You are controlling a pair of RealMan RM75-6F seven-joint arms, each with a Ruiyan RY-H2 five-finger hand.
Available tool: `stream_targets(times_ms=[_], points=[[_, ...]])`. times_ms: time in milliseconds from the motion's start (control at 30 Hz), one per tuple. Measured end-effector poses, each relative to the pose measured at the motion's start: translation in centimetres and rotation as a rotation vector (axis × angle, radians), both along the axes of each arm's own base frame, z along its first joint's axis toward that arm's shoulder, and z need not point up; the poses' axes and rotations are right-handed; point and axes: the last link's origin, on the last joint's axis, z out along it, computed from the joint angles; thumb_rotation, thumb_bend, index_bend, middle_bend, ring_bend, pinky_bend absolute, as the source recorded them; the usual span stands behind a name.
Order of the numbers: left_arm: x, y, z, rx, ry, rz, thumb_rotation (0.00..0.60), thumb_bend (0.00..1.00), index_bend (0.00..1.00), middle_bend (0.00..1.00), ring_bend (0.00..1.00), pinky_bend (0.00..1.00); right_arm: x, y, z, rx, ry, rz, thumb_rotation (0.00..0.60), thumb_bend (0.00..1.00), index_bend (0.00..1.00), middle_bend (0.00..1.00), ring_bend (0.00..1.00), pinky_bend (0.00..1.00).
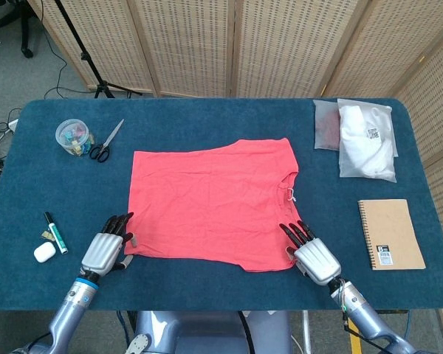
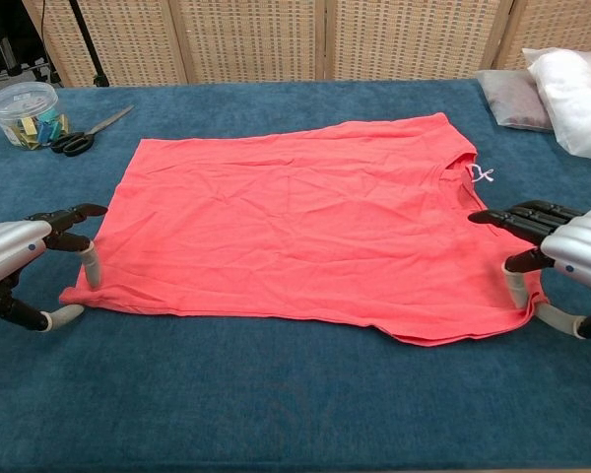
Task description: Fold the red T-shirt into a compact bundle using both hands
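Left hand [image 2: 25, 264], fingers apart, set at the near left corner of the red T-shirt [image 1: 210, 203], one fingertip down at the hem and the thumb low on the table [image 1: 207, 287] just outside it; nothing pinched as far as could be seen. Right hand [image 2: 557, 261] likewise spread at the near right corner, fingers arched over the edge, thumb tucked close by the hem; whether cloth was truly caught, impossible to tell. Shirt itself spread flat and wrinkled across the middle of the blue tabletop, collar toward the right, not yet folded at all. Judged to be the very first step: taking hold of the near edge. Next called for: closing the left hand on its corner, then lifting evenly. Farther out, scissors [image 1: 103, 144] and a tub of clips [image 1: 74, 137] lying at the far left, a notebook [image 1: 390, 233] at the right.
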Motion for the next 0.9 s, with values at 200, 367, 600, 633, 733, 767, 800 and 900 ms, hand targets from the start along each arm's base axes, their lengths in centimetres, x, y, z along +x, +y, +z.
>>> stream_targets(times_ms=[200,367,600,633,733,767,800,900], points=[[-0.11,0.0,0.03,-0.001,0.001,0.007,0.6,0.39,0.57,0.0,0.0,0.0,0.0,0.01,0.02,0.001,-0.001,-0.001,0.6,0.52,0.65,0.0,0.0,0.0],[-0.16,0.06,0.07,-0.002,0.004,0.01,0.6,0.49,0.62,0.0,0.0,0.0,-0.02,0.05,-0.01,0.002,0.002,0.0,0.6,0.52,0.65,0.0,0.0,0.0],[-0.29,-0.08,0.01,-0.011,0.0,0.016,0.6,0.54,0.68,0.0,0.0,0.0,0.0,0.13,-0.08,0.005,0.004,0.005,0.6,0.52,0.65,0.0,0.0,0.0],[-0.28,-0.11,0.0,-0.012,-0.001,0.016,0.6,0.55,0.68,0.0,0.0,0.0,0.02,0.15,-0.09,0.006,0.003,0.007,0.6,0.52,0.65,0.0,0.0,0.0],[-0.19,-0.27,-0.01,-0.02,-0.009,0.017,0.6,0.56,0.69,0.0,0.0,0.0,0.17,0.26,-0.03,0.008,-0.003,0.016,0.6,0.52,0.66,0.0,0.0,0.0],[-0.14,-0.33,0.02,-0.022,-0.012,0.016,0.6,0.56,0.7,0.0,0.0,0.0,0.26,0.31,0.01,0.008,-0.006,0.021,0.6,0.52,0.66,0.0,0.0,0.0],[-0.1,-0.39,0.07,-0.024,-0.014,0.013,0.6,0.56,0.7,0.0,0.0,0.0,0.36,0.37,0.08,0.008,-0.011,0.026,0.6,0.52,0.66,0.0,0.0,0.0],[0.11,-0.61,0.49,-0.024,-0.017,-0.004,0.6,0.56,0.7,0.0,0.0,0.0,0.81,0.67,0.41,0.011,-0.032,0.047,0.6,0.52,0.66,0.0,0.0,0.0]])
